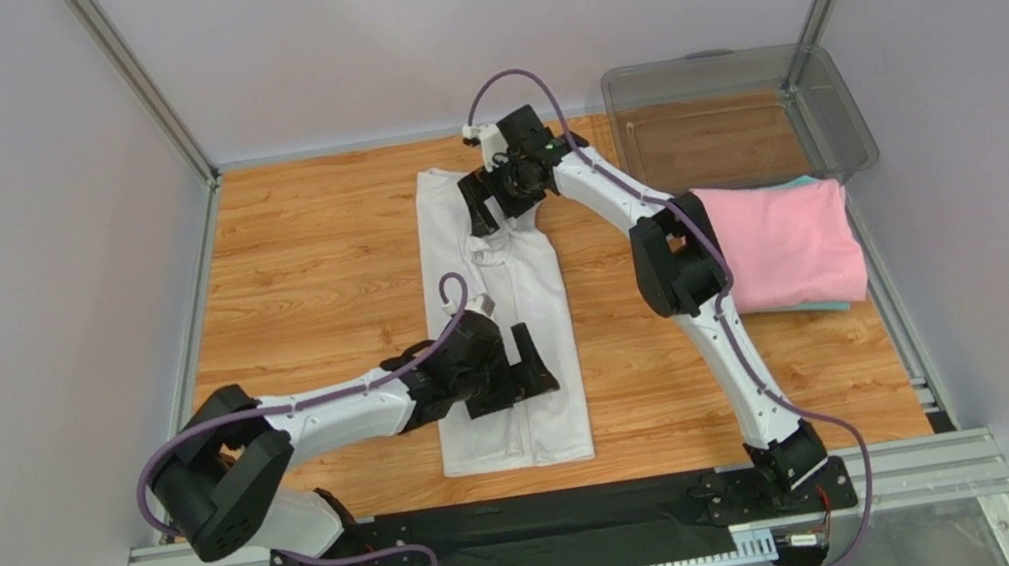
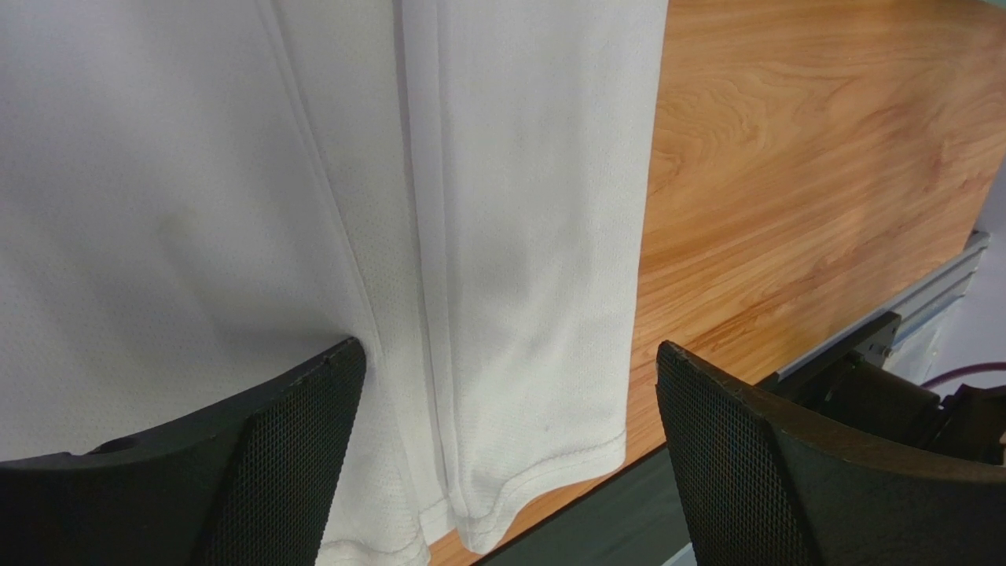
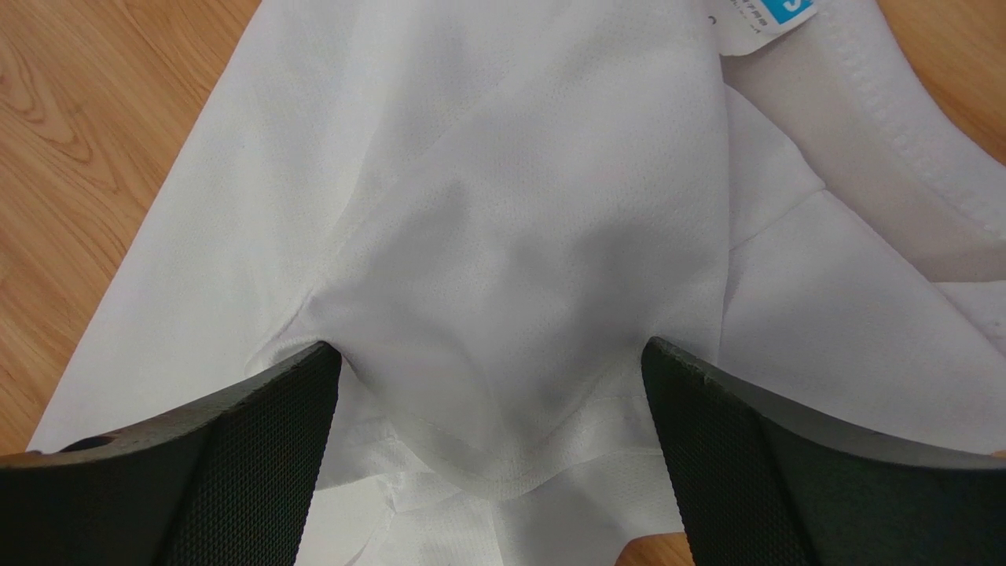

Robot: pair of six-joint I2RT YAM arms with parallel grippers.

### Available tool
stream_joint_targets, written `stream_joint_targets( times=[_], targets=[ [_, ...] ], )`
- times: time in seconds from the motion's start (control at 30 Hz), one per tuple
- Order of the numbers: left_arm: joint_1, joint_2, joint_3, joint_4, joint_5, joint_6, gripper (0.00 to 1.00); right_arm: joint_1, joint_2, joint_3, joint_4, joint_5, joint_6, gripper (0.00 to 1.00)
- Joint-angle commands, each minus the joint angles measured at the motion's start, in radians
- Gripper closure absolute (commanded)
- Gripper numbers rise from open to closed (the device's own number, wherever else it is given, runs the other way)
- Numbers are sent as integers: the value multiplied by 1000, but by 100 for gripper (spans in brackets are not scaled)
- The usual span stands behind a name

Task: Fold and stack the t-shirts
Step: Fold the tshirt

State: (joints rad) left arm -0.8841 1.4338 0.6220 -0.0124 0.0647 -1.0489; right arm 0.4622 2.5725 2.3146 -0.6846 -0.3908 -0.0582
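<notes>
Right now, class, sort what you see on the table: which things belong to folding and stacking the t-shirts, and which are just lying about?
Belong to the job:
white t-shirt
pink t-shirt
teal t-shirt, only its edge showing under the pink one

Just lying about:
clear plastic bin

White arms (image 1: 333, 406), black joints (image 1: 676, 271), purple cables (image 1: 508, 75)

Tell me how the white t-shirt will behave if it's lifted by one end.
The white t-shirt will probably go limp and drape, since it lies flat in soft creases. It looks thin and light, so it is likely little load. Its folded-over layers may slip apart unless they are pinched together.
</notes>
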Motion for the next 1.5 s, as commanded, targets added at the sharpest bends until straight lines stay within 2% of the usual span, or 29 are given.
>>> stream_joint_targets(
  times=[0.0, 0.17, 0.2, 0.37, 0.5, 0.63, 0.67, 0.7, 0.73, 0.77, 0.8, 0.87, 1.07, 1.13, 1.23, 1.27, 1.43, 1.47],
  targets=[
    [-55, 48, 73, -142, -57, 18, 0, 1, 48, 54, -29, 26, -23, 0],
    [-90, 30, 145, -283, -129, 56, 0, 1, -41, 49, -47, 93, -45, 0],
    [-95, 1, 157, -300, -143, 72, 0, 1, -63, 48, -56, 148, -49, 0],
    [-118, -133, 166, -368, -189, 118, 0, 1, -277, -30, -92, 222, -40, 0],
    [-134, -300, 110, -422, -204, 121, 0, 1, -463, -148, -46, 231, 33, 0],
    [-136, -456, 6, -549, -224, 83, 0, 13, -690, -303, -43, 280, 159, 0],
    [-136, -517, -46, -566, -227, 54, 0, 33, -737, -417, -38, 326, 197, 0],
    [-136, -548, -73, -596, -239, 17, 0, 49, -840, -557, -20, 437, 234, 0],
    [-136, -578, -94, -603, -241, 17, 0, 68, -894, -558, 0, 438, 235, 0],
    [-136, -629, -129, -609, -240, 1, 0, 114, -947, -702, 28, 563, 262, 0],
    [-136, -651, -143, -615, -233, -6, 0, 137, -1051, -789, 90, 617, 274, 0],
    [-136, -706, -175, -633, -221, -22, 0, 180, -1144, -985, 140, 679, 337, 0],
    [-136, -759, -278, -633, -171, -71, 1, 179, -1443, -1345, 252, 577, 529, 0],
    [-136, -759, -297, -626, -184, -91, 6, 179, -1549, -1459, 290, 534, 567, 0],
    [-136, -751, -314, -589, -198, -91, 21, 179, -1660, -1581, 313, 462, 623, 0],
    [-136, -742, -317, -581, -209, -94, 29, 182, -1676, -1601, 303, 426, 627, 0],
    [-136, -693, -329, -522, -224, -99, 48, 210, -1718, -1682, 214, 415, 641, 0],
    [-136, -667, -326, -515, -217, -91, 55, 226, -1717, -1704, 206, 408, 649, 0]
  ],
)
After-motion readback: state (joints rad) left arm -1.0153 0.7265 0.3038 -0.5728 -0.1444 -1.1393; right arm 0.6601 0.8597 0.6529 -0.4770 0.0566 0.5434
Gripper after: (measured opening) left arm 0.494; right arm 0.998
